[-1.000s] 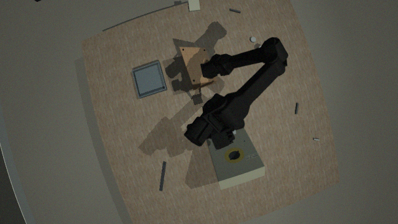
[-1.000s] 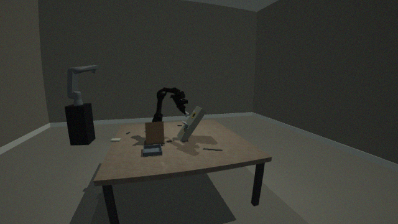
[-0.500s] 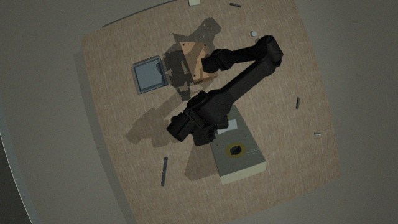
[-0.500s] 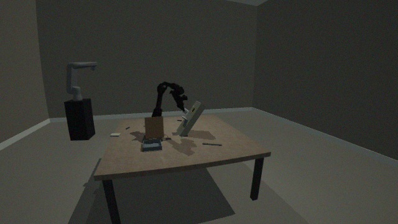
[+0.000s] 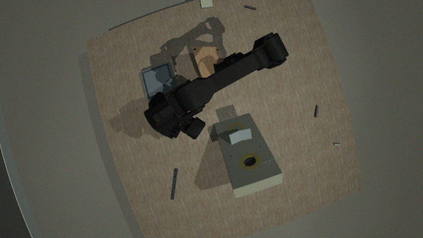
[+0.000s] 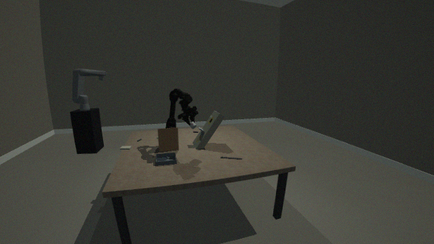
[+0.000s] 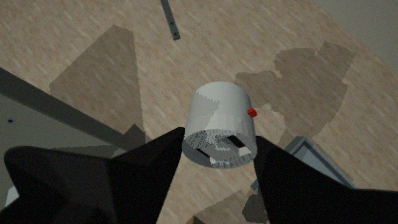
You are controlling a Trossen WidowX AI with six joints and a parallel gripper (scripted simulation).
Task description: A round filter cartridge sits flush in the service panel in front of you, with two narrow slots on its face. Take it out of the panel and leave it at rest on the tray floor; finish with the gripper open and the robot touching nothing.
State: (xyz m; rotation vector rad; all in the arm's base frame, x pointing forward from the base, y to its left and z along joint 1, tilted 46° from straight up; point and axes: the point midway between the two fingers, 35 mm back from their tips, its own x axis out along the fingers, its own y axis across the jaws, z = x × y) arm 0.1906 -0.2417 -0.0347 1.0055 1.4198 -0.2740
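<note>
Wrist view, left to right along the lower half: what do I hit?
Service panel → filter cartridge, clamped in the gripper → tray.
</note>
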